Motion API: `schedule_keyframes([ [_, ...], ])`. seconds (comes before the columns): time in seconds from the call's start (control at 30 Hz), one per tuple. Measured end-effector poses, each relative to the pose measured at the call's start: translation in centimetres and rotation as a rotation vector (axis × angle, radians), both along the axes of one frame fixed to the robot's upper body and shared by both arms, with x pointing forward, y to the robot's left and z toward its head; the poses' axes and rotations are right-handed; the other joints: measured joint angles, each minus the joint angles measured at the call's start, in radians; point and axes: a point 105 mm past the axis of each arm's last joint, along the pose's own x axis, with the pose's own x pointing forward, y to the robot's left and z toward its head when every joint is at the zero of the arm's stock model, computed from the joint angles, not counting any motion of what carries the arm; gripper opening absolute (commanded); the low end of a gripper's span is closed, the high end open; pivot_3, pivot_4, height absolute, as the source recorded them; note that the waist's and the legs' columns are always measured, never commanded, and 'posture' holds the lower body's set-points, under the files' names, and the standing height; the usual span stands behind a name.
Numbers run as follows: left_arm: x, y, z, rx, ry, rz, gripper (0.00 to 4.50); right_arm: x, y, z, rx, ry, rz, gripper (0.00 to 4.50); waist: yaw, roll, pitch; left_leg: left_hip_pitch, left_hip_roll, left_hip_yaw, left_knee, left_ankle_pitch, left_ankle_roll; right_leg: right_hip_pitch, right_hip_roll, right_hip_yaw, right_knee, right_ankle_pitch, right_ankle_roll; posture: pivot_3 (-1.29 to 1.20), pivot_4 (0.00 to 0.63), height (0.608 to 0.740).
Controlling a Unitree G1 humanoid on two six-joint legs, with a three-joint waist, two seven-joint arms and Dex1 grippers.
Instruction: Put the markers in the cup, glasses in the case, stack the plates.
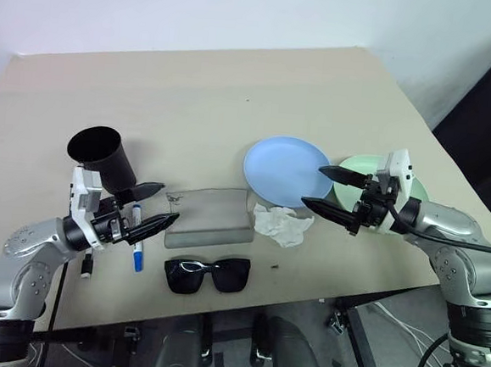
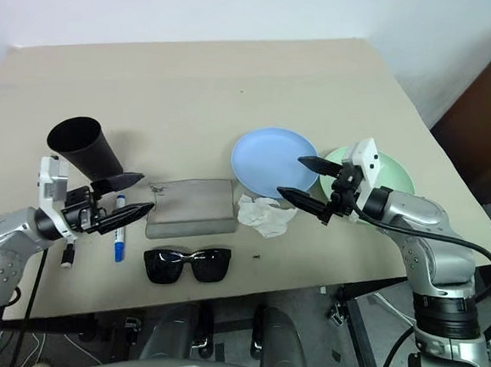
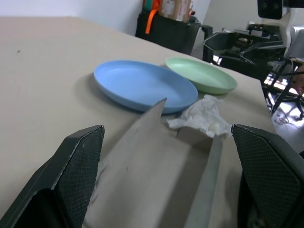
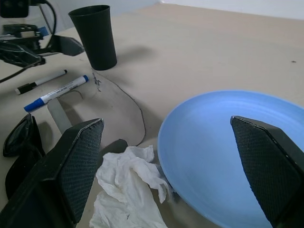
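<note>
Black cup (image 1: pixel 103 157): upright at the table's left, empty as far as can be seen. Left gripper (image 1: pixel 154 204): held level just in front of the cup, above the markers, jaws wide apart, holding nothing.
Blue-capped marker (image 1: pixel 137 241): lying flat on the table (image 1: pixel 236 89) under the left gripper. Thin marker (image 1: pixel 88 265): flat too, nearer the left edge, partly behind the arm.
Grey case (image 1: pixel 209 218): flat, mid-table, flap side toward the plates. Glasses (image 1: pixel 207 276): folded, lenses down, just in front of the case, apart from it.
White tissue (image 1: pixel 282 224): crumpled, between the case and the blue plate, touching the plate's rim or nearly so.
Blue plate (image 1: pixel 286 170): on the table, unstacked. Right gripper (image 1: pixel 322 190): level above its near edge, jaws wide apart, empty. Green plate (image 1: pixel 361 169): beside the blue one, rims about touching, partly behind the right arm.
Step in hand, as judged: nothing sorted yet; both arms poised for a first pick. Next move: left gripper tilts down onto a marker; right lowers to a plate rim.
</note>
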Motion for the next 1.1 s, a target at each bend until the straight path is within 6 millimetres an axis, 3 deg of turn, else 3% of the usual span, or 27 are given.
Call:
schedule_keyframes([
  [0.33, 1.0, -0.7, 0.3, 0.008, -0.03, -0.025, 4.48, 0.2, -0.3, 0.2, -0.006, -0.014, -0.01, 4.5, 0.0, 0.0, 0.0, 0.0, 0.0, -0.001, 0.004, 0.0, 0.0, 0.001, 0.0, 0.0, 0.002, 0.0, 0.0, 0.0, 0.15, 0.74],
  [0.57, 1.5, -1.2, 0.8, 0.022, -0.048, -0.042, 4.48, 0.1, -1.6, -1.0, -0.039, 0.065, -0.072, 4.5, 0.001, 0.0, 0.0, 0.0, 0.0, -0.001, 0.006, 0.0, 0.0, 0.001, 0.0, 0.0, 0.004, 0.0, 0.0, 0.0, 0.15, 0.74],
  [0.77, 1.7, -2.3, -0.1, 0.02, -0.015, -0.054, 4.48, 0.2, -2.1, -1.6, -0.048, 0.093, -0.116, 4.5, 0.0, 0.0, 0.0, 0.0, 0.0, -0.001, 0.007, 0.0, 0.0, 0.001, 0.0, 0.0, 0.006, 0.0, 0.0, 0.0, 0.15, 0.74],
  [1.1, 2.1, -3.0, -0.1, 0.04, -0.016, -0.054, 4.48, -0.1, -5.3, -3.0, -0.198, 0.204, -0.206, 4.5, 0.002, 0.0, 0.0, 0.0, 0.0, -0.001, 0.008, 0.0, 0.0, 0.001, -0.001, 0.0, 0.007, 0.0, 0.0, 0.0, 0.15, 0.74],
])
